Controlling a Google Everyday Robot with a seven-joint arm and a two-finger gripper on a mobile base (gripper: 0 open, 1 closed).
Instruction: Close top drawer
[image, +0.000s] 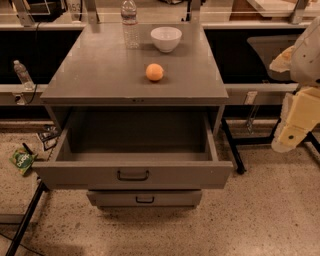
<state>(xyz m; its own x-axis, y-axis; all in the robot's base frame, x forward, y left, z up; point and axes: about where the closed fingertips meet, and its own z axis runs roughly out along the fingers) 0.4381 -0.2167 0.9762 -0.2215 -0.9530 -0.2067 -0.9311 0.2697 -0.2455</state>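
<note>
Camera view: nearest us, left of the gripper (294, 125) and lower, the top drawer (132, 175) stands pulled out, untouched. The gripper hangs at the right edge; it is open. Farther left, the cabinet top (100, 75) bears an orange (154, 72), a bowl (166, 38) and a bottle (130, 24).

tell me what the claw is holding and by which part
Nothing is held. The claw hangs at the right edge of the view, well apart from the open top drawer and its handle.
</note>
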